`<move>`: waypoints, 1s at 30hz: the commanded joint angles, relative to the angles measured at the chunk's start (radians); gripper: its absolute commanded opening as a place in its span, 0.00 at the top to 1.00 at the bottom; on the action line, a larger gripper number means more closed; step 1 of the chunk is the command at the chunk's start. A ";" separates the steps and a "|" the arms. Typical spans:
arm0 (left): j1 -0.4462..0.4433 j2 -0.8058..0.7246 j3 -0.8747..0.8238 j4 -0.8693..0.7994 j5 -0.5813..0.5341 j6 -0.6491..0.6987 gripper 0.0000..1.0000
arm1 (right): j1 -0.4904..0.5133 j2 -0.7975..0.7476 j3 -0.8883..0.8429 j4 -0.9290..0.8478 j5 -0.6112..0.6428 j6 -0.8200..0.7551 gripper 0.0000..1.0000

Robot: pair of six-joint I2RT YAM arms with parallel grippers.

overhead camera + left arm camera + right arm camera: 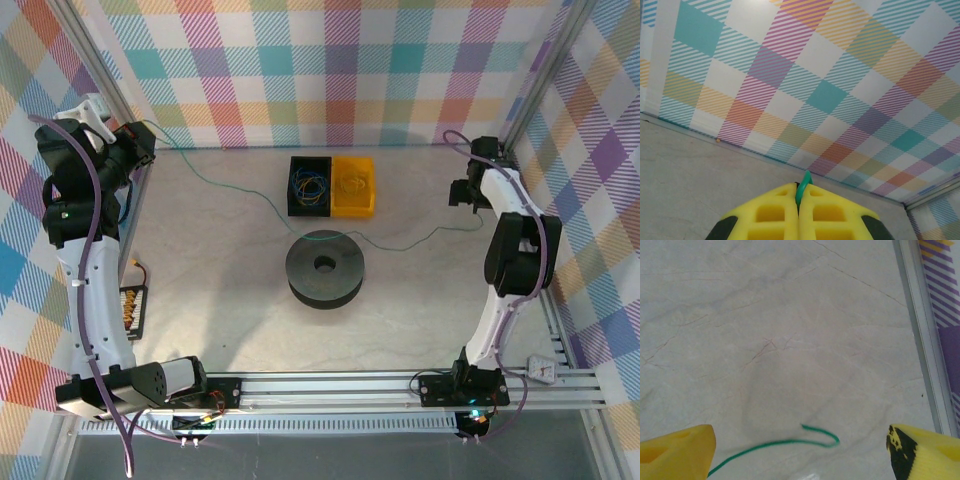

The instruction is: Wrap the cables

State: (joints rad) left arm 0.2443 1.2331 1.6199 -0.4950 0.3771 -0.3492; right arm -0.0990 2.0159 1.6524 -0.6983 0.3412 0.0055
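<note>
The top camera looks down from above and behind me, with the black spool (325, 268) at mid-view. My left wrist camera, far left beyond the spool, faces the checked wall (830, 75) over my left claw (798, 192). My right wrist camera, right of the spool, looks down near the worktop (790, 315); it shares the green cable (775, 442) end with the top view.

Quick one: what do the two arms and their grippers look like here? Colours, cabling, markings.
The left arm and right arm both have white links with black joints. A lilac cord runs along each. The left gripper and right gripper have yellow fingers with moulded pockets and black patches. No lettering is readable.
</note>
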 commanded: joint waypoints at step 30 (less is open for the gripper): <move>-0.003 -0.008 -0.006 0.009 0.006 0.028 1.00 | -0.045 0.016 -0.161 -0.004 0.089 -0.057 0.47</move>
State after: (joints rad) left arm 0.2443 1.2331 1.6196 -0.4953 0.3763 -0.3428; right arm -0.1329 2.0693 1.5059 -0.7036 0.4061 -0.0547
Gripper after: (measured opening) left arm 0.063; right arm 0.543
